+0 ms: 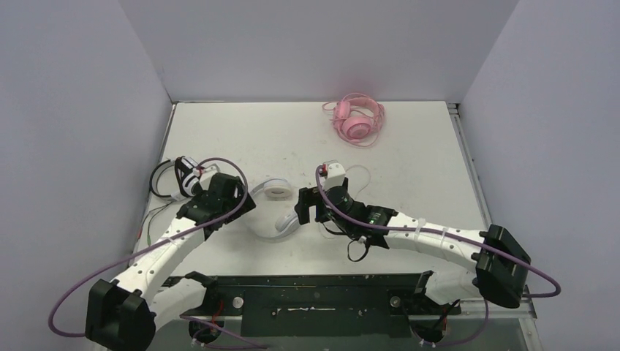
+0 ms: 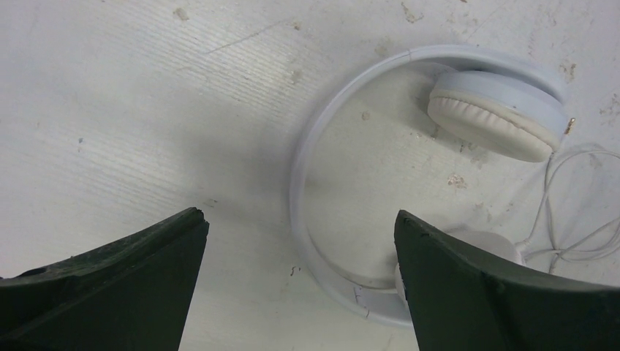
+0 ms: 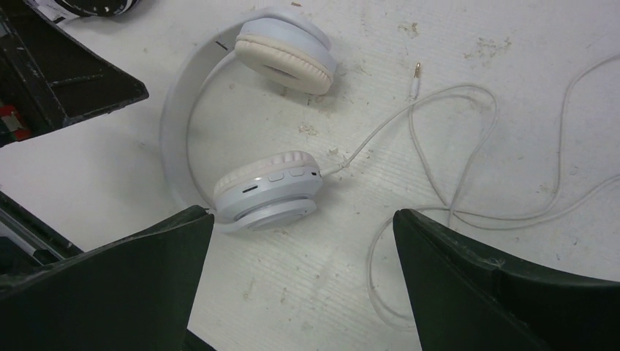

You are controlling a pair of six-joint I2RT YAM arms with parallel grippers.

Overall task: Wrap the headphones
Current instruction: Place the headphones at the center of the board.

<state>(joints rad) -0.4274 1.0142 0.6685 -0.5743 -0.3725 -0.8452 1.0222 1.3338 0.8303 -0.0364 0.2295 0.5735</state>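
Jaws: left gripper [image 2: 298, 216], right gripper [image 3: 302, 212] spread, empty.
Risk: thin white cable [image 3: 365, 141] slipping or knotting.
Cause: white plastic over-ear headset [image 3: 267, 194] sliding when tugged.

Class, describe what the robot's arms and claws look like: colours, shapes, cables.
The left arm and right arm have white tube links and bulky black joints. A purple cable loops along each. The left claw and right claw each have two broad black fingers.
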